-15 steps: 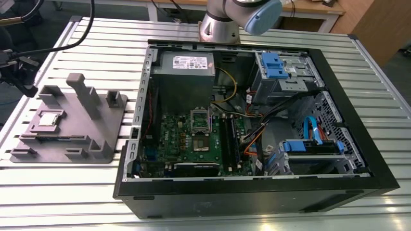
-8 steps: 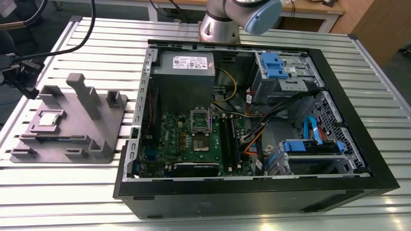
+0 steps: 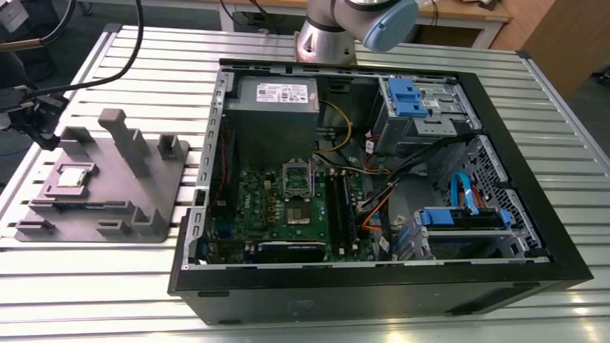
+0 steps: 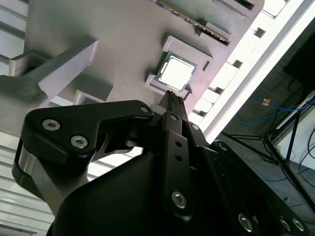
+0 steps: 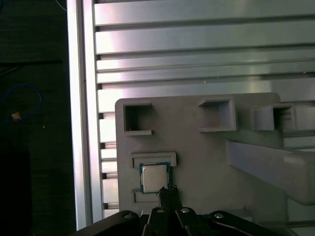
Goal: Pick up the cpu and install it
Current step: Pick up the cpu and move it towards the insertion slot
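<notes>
Cpu (image 3: 74, 175), small flat square w/ silvery top, lies flat in grey fixture (image 3: 96, 218) recess, exterior view's left.

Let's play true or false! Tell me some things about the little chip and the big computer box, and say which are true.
The computer case lies open. True.
The cpu is already in the case. False: it sits in the grey fixture beside the case.
The gripper is close to the cpu. True.
The gripper holds the cpu in the air. False: the cpu lies flat in the fixture.
</notes>
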Robot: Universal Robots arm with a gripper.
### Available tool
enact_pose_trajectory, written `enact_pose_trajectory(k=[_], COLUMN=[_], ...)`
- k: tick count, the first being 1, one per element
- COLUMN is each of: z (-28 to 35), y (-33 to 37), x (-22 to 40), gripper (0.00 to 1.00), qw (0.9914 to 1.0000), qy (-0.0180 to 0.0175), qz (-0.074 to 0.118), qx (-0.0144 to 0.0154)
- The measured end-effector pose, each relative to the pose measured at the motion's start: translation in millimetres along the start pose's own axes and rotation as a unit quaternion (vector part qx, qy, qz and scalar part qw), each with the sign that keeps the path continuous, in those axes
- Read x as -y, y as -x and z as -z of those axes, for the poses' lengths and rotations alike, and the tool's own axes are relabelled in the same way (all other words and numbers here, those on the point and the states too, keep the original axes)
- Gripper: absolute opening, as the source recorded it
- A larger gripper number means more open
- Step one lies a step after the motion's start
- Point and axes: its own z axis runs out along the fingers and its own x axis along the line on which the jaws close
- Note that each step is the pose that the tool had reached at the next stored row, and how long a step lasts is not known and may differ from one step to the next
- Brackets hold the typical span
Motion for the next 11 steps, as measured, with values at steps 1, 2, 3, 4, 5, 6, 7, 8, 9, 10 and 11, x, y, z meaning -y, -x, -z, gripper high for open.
enact_pose_trajectory(k=[1,2,3,4,5,6,7,8,9,10,11], z=[0.0,0.0,0.0,-0.2,-0.7,-1.5,-2.9,-4.7,-6.4,-8.2,-10.0], y=[0.0,0.0,0.0,-0.5,-1.1,-1.6,-2.1,-2.3,-2.4,-2.5,-2.5], x=[0.0,0.0,0.0,0.1,0.2,0.2,0.3,0.5,0.7,0.8,1.1], gripper=[0.11,0.11,0.11,0.11,0.11,0.11,0.11,0.11,0.11,0.11,0.11], qw=[1.0,1.0,1.0,1.0,1.0,1.0,1.0,1.0,1.0,1.0,1.0], qy=[0.0,0.0,0.0,0.0,0.0001,0.0001,0.0001,0.0001,0.0,0.0,0.0001], qz=[0.0,0.0,0.0,0.0,0.0,0.0,0.0,0.0,0.0,0.0,0.0], qx=[-0.0001,0.0,0.0,0.0,0.0001,0.0001,0.0002,0.0001,0.0001,0.0001,0.0001])
